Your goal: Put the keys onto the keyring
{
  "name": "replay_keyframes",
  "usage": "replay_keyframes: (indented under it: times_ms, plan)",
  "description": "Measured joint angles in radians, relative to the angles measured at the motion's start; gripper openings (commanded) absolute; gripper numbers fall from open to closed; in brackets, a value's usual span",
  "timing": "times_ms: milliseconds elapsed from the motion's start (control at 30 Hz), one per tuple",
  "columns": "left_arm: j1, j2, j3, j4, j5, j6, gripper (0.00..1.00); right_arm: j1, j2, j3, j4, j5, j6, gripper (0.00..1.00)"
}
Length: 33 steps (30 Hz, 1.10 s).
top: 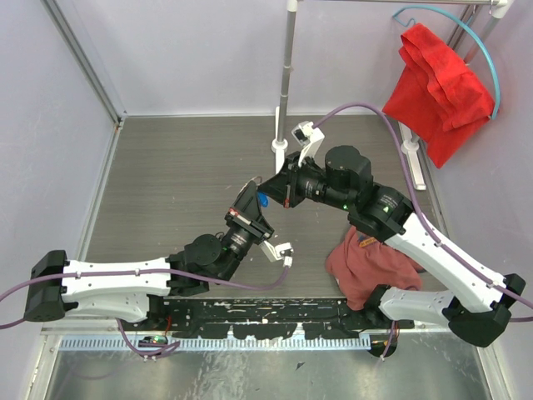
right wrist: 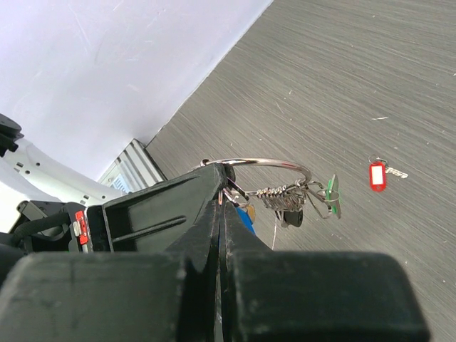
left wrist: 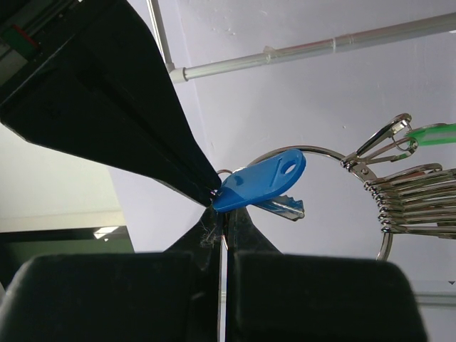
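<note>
The blue key (left wrist: 260,178) sat pinched by the narrow end of its plastic head at the tips of your right end effector, whose fingers were clamped on it; the metal blade jutted out just past those tips. The keyring (left wrist: 324,149) arced away from the same spot, and your left end effector was closed on its wire, so the two sets of tips nearly touched. Farther along the ring from the tips hung a stack of metal clips (left wrist: 410,203) and a green tag (left wrist: 434,133). A red key (right wrist: 377,174) lay on the counter (right wrist: 342,71), well ahead of the right tips.

Whether the blue key was already threaded could not be told. To do this step well, you needed to hold the ring rigid with the left side and move only the right, in small strokes along the wire. You also needed to trust the left wrist view, since the overhead one hid the contact.
</note>
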Motion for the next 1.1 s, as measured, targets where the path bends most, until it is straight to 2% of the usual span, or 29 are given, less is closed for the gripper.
replay_keyframes:
  times_ms: [500, 1100]
  plan:
    - [0.002, 0.004, 0.000, -0.001, -0.006, 0.000, 0.00, 0.045, 0.000, 0.002, -0.021, 0.148, 0.092, 0.01]
    - [0.002, 0.005, 0.000, -0.010, 0.020, 0.000, 0.00, 0.047, -0.015, 0.014, -0.052, 0.196, 0.113, 0.01]
